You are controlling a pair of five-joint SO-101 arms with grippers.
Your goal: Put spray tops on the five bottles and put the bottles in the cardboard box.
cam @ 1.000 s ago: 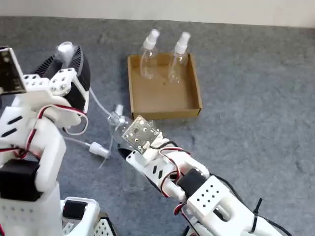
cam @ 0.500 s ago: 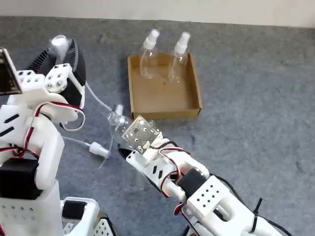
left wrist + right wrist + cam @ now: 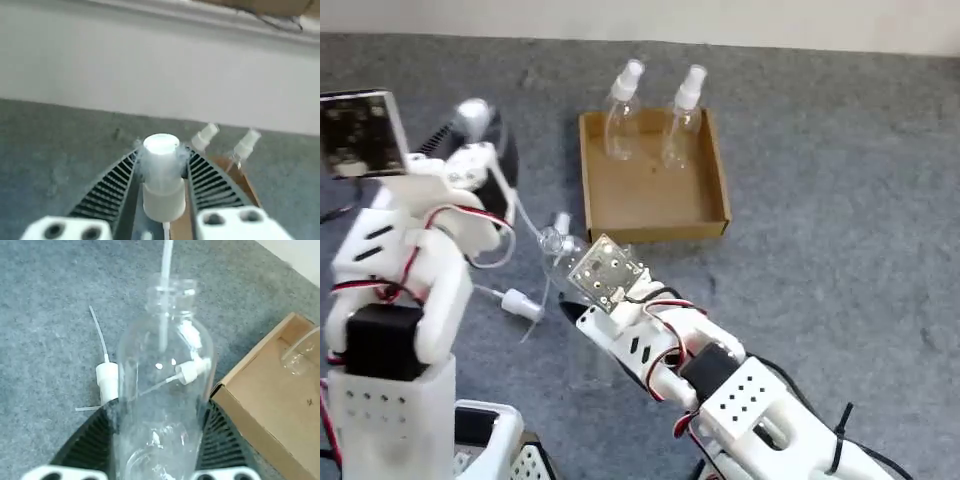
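My left gripper (image 3: 473,118) is shut on a white spray top (image 3: 161,176), held above the mat left of the cardboard box (image 3: 655,205). The top's thin tube (image 3: 525,218) slants down into the mouth of a clear bottle (image 3: 162,400). That bottle (image 3: 563,258) lies tilted in my right gripper (image 3: 572,280), which is shut around its body (image 3: 160,440). Two capped bottles (image 3: 623,110) (image 3: 682,115) stand at the box's far side. One loose spray top (image 3: 520,303) lies on the mat, and another (image 3: 562,222) rests by the bottle's neck.
Grey mat (image 3: 820,200) covers the table. A pale wall (image 3: 150,65) runs along its far edge. The box (image 3: 272,407) sits just right of the held bottle, and the loose top (image 3: 106,377) lies just to its left. Open mat lies right of the box.
My left gripper swung the spray top first away to the left, then back right and nearer the bottle, its wrist turning. The right arm and the bottle stayed put.
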